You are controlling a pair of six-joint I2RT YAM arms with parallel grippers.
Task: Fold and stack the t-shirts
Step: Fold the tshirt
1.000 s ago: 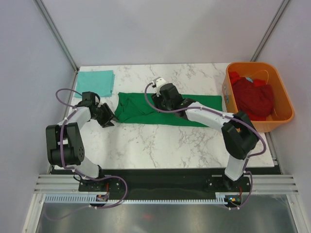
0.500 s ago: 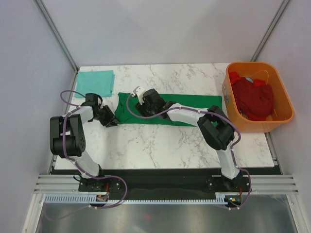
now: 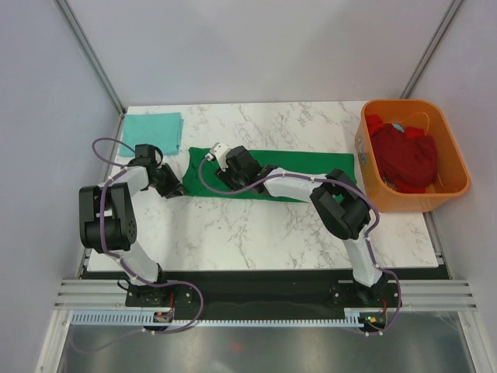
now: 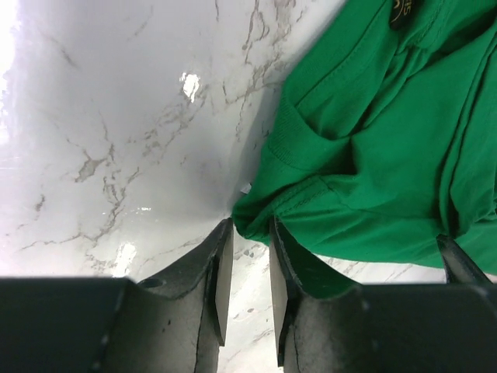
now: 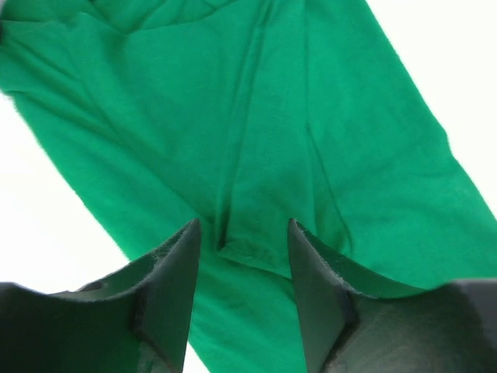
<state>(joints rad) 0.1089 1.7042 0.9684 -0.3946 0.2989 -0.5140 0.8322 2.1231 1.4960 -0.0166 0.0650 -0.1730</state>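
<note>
The dark green t-shirt (image 3: 307,162) lies in a long folded strip across the middle of the table. My left gripper (image 3: 177,189) sits low at its near left corner. In the left wrist view the jaws (image 4: 248,229) are closed to a narrow gap, pinching the bunched corner of the shirt (image 4: 373,140) at their tips. My right gripper (image 3: 229,175) hovers open over the strip's left part. In the right wrist view its jaws (image 5: 242,229) straddle a hem fold of the shirt (image 5: 233,116) and hold nothing. A folded pale teal t-shirt (image 3: 152,130) lies at the back left.
An orange tub (image 3: 404,105) stands at the right edge, holding dark red t-shirts (image 3: 404,155). The right arm stretches leftward over the green strip. Bare marble lies in front of the strip and along the back edge.
My right gripper has moved left along the green shirt, from its middle to near its left end. My left gripper has stayed at the shirt's left corner, shifting only slightly.
</note>
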